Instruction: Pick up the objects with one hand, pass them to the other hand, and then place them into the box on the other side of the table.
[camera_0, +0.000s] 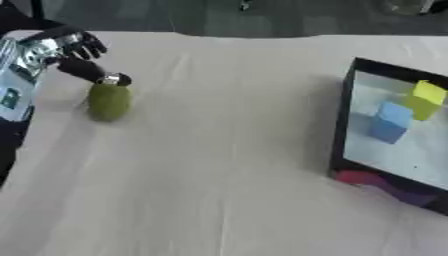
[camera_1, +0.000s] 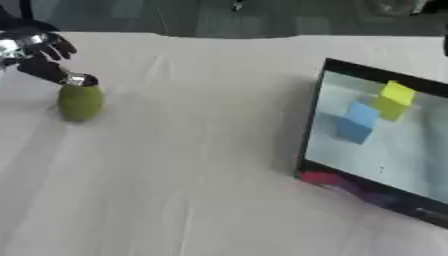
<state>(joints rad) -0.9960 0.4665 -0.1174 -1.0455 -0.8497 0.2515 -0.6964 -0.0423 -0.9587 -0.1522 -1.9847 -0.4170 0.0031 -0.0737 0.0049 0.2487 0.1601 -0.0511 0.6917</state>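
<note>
A green oval fruit lies on the white tablecloth at the left. My left hand hovers just above and behind it, fingers spread and relaxed, with the thumb tip touching the fruit's top. Nothing is gripped. A black-rimmed box sits at the right, holding a yellow block and a blue block. A bit of my right hand shows at the right eye view's upper right edge.
A red and purple thing lies against the box's near wall. The cloth-covered table stretches between fruit and box. A dark floor lies beyond the table's far edge.
</note>
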